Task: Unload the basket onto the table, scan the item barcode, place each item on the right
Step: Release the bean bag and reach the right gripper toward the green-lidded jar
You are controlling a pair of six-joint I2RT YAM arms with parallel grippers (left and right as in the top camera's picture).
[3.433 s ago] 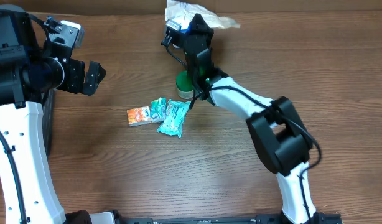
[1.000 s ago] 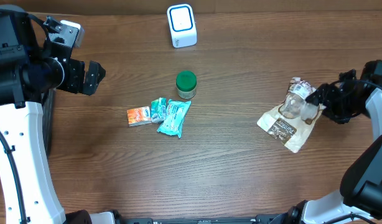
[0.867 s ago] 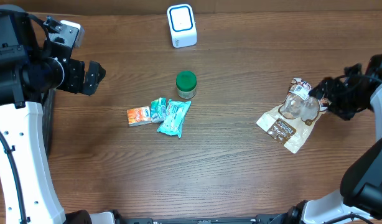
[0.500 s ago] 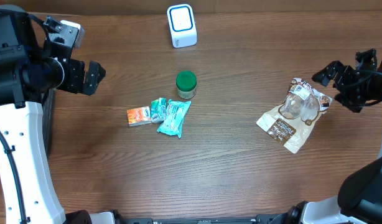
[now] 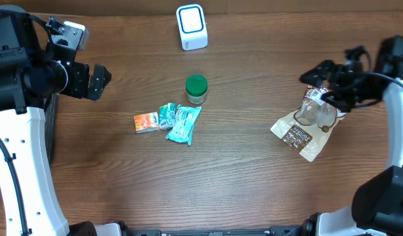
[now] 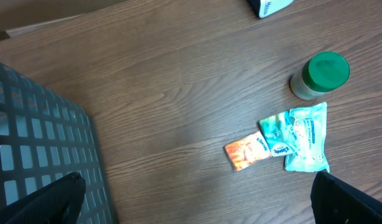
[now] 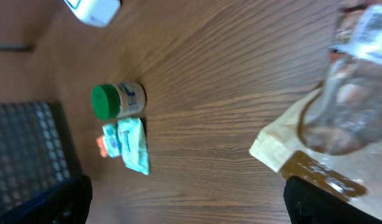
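snack bag (image 5: 305, 128) flat on wood-grain table (image 5: 254, 183), right side. crinkly clear plastic upper part, brown printed lower part, white label at top end. right gripper (image 5: 321, 86) over bag's top end, black fingers spread wide, nothing between them; contact with bag unclear. left gripper (image 5: 101, 80) far left, spread, empty. scanner (image 5: 191, 26), white rounded box with blue ring, at far edge. small jar (image 5: 196, 90), round green lid, near centre. orange packet (image 5: 146, 122) and teal foil packets (image 5: 178, 122) bunched just below jar. grey mesh basket (image 6: 35, 149) at left.
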